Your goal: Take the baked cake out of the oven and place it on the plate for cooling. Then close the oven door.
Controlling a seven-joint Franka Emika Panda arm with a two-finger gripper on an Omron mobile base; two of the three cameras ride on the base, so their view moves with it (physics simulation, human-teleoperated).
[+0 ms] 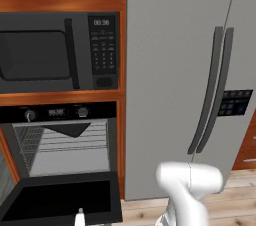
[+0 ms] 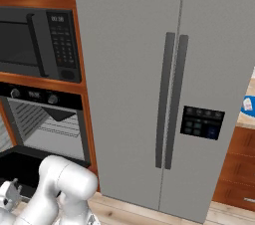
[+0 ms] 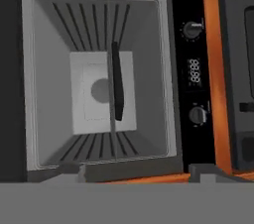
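Inside the oven (image 1: 65,142), the cake is the dark flat piece on the rack. Judged light, soft and crumbly, so best taken low at the sides. Oven door (image 1: 60,197) lowered. Gripper (image 3: 136,171) spread wide, nothing held.
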